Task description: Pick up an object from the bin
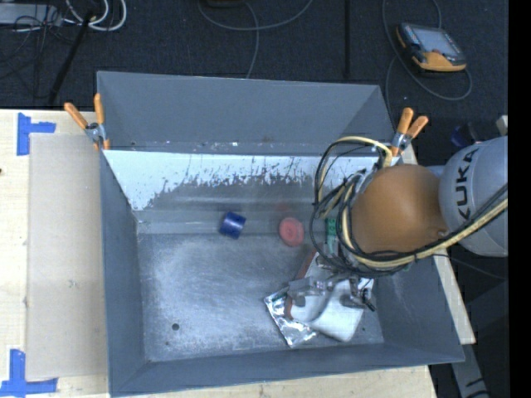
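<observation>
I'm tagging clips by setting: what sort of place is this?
Likely a robotics lab test cell: a KUKA arm reaches into a grey metal bin of small loose things, and cables trail over the dark floor behind.

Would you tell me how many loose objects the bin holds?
4: blue cylinder and pink disc at the back, silver foil packet and white object by the gripper; more may be hidden there.

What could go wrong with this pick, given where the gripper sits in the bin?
1. The gripper is over a crumpled silver foil packet and a white piece lying against each other. It might catch both, or push one aside.
2. The foil packet looks thin and lies flat on the floor, so it could slip out of a grasp.
3. Both lie near the front wall, which the arm might bump.
</observation>
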